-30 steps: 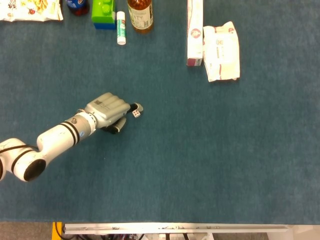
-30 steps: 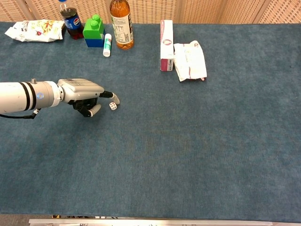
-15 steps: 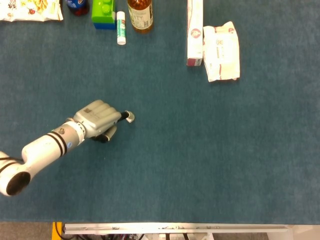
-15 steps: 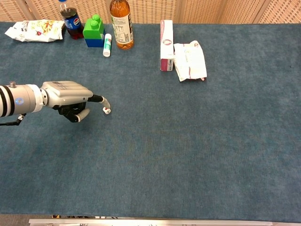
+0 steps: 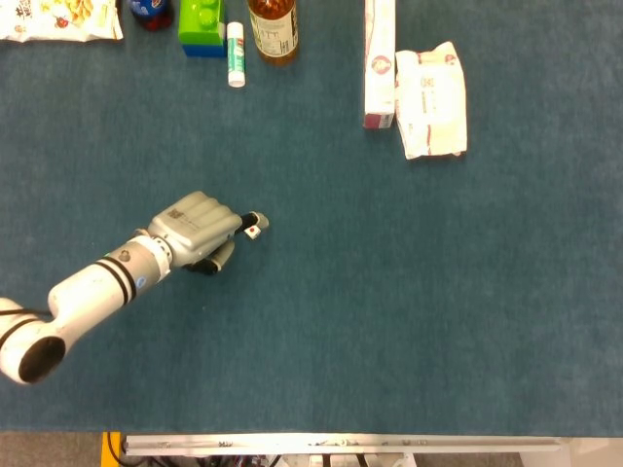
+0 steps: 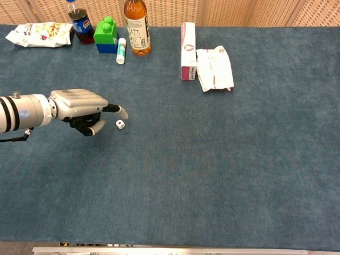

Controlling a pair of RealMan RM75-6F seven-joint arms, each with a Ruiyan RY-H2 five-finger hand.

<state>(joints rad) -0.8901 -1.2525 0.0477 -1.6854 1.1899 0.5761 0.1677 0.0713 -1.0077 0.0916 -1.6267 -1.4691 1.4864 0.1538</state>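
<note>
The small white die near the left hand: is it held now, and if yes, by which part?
Nothing is held. In the chest view the die lies on the blue table, apart from the left hand, just under its outstretched fingertip.

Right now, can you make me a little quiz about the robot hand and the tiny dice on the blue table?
1. True or false: the left hand is lifting the die high off the table.
2. What lies right beside the pink-and-white box? A) a white packet B) a spoon C) a cup
3. Fill in: the green block sits on a ____ block.

Key
1. False: the die lies on the table, just under the hand's stretched finger.
2. A, the white packet.
3. Blue.
</note>
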